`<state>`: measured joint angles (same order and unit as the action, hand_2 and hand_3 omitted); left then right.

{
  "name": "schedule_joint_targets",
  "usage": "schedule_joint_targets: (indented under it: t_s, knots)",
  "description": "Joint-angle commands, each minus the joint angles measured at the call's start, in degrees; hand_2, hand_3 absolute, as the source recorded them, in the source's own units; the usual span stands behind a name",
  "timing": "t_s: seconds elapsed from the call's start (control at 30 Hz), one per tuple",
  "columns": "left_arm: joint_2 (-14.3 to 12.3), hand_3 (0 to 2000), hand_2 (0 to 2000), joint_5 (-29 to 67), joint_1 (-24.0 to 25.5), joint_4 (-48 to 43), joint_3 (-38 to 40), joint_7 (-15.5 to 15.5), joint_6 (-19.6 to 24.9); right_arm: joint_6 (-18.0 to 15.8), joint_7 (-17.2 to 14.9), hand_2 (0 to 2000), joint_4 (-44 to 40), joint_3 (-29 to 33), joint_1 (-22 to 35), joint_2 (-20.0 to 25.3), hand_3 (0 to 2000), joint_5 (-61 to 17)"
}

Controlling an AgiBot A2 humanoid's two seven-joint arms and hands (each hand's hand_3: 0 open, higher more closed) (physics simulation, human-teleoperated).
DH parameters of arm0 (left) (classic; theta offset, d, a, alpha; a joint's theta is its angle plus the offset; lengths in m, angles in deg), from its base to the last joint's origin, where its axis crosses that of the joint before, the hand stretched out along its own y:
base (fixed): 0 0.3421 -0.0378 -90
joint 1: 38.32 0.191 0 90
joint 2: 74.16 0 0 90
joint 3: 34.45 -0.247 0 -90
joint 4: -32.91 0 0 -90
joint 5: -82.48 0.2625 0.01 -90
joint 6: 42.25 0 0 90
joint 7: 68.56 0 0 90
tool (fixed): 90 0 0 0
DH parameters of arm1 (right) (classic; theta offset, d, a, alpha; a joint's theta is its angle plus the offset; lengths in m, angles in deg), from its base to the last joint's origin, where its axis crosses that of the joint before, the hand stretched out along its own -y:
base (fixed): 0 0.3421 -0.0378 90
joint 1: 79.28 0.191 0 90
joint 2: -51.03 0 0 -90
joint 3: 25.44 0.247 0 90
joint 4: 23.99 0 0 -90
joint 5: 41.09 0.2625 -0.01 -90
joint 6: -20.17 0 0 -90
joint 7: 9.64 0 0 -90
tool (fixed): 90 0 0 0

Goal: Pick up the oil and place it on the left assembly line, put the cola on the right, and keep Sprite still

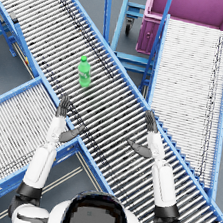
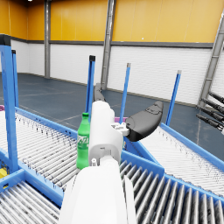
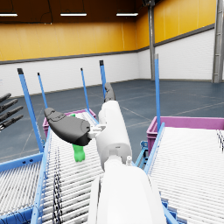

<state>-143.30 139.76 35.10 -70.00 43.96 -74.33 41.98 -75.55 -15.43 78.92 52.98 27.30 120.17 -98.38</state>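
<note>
1. Left hand [image 1: 64,121] is empty with its fingers spread, over the middle roller conveyor's [image 1: 118,114] left edge.
2. Right hand [image 1: 150,137] is likewise released, by the conveyor's right edge.
3. Sprite bottle [image 1: 84,72] stands upright beyond both hands, roughly midway between the edges.

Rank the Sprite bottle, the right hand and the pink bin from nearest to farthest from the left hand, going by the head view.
From the left hand:
1. Sprite bottle, just ahead on the middle conveyor.
2. Right hand, across the same conveyor.
3. Pink bin, far off, upper right.
</note>
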Motion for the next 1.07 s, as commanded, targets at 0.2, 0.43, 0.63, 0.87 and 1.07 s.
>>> schedule_joint_targets:
  t_s: [0.2,0.43,0.63,0.87,1.07]
  knots:
    - [0.00,0,0,0.00,0.00,0.00,0.00,0.00,0.00,0.00,0.00,0,0.00,0.00,0.00,0.00,0,0.00]
    - [0.00,0,0,0.00,0.00,0.00,0.00,0.00,0.00,0.00,0.00,0,0.00,0.00,0.00,0.00,0,0.00]
    - [0.00,0,0,0.00,0.00,0.00,0.00,0.00,0.00,0.00,0.00,0,0.00,0.00,0.00,0.00,0,0.00]
    - [0.00,0,0,0.00,0.00,0.00,0.00,0.00,0.00,0.00,0.00,0,0.00,0.00,0.00,0.00,0,0.00]
    - [0.00,0,0,0.00,0.00,0.00,0.00,0.00,0.00,0.00,0.00,0,0.00,0.00,0.00,0.00,0,0.00]
